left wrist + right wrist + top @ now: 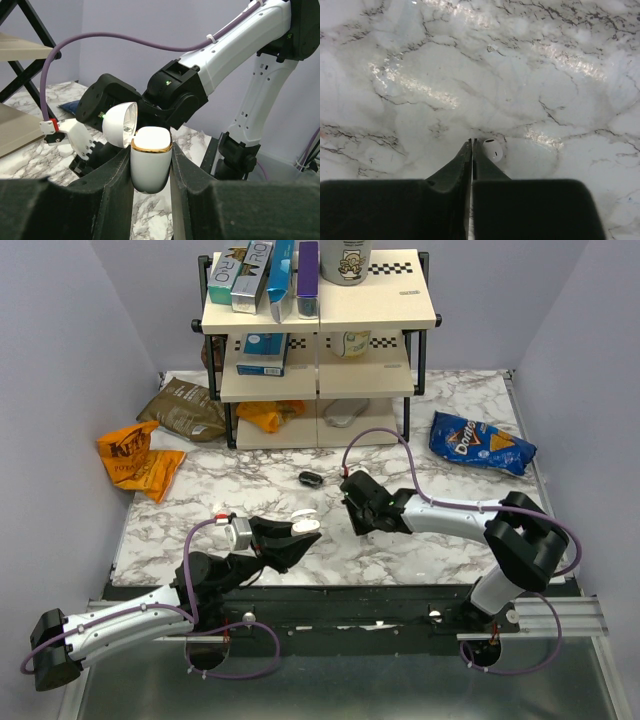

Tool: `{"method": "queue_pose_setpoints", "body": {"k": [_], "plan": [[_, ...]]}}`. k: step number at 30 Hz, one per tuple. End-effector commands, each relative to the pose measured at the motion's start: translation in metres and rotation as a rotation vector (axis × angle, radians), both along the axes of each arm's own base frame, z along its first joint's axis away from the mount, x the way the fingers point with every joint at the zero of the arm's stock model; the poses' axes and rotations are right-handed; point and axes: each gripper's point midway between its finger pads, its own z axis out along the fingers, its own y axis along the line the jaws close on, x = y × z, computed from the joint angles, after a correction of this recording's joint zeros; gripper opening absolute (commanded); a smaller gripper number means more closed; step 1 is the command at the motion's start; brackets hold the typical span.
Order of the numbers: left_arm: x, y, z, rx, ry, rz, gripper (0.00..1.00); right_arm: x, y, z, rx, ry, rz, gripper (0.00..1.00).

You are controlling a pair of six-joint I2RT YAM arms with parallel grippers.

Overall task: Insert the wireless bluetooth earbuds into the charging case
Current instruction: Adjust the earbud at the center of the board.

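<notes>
1. Top view: the left gripper [297, 538] is clenched on the charging case [308, 526], a small white shell held over the marble bench [250, 490]. The right gripper [352, 505] is near it.
2. Left wrist: the case stands upright with its lid open and a gold rim. It looks rigid, glossy, light and probably slippery, so grip its flat sides.
3. Right wrist: the right gripper is all but closed on nothing. A tiny white earbud [492, 149] lies just beside its tip and would probably skid; pinch its rounded body.

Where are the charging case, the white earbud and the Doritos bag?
charging case [150, 167]: left wrist view, its white body under the gold rim.
white earbud [493, 149]: right wrist view, its rounded head.
Doritos bag [480, 443]: top view, its blue front.
</notes>
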Motion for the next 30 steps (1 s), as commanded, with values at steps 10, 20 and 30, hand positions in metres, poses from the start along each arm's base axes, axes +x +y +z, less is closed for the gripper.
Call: {"method": "queue_pose_setpoints", "body": {"k": [10, 20, 30], "plan": [[0.000, 0.000, 0.005, -0.010, -0.006, 0.007, 0.00, -0.008, -0.004, 0.035, 0.137, -0.007, -0.058, 0.49], [-0.001, 0.002, 0.005, -0.005, -0.002, 0.003, 0.00, -0.011, -0.005, 0.022, 0.173, 0.043, -0.108, 0.41], [-0.001, -0.001, 0.003, 0.002, 0.009, -0.003, 0.00, -0.005, -0.015, 0.004, 0.096, 0.041, -0.126, 0.01]]}}
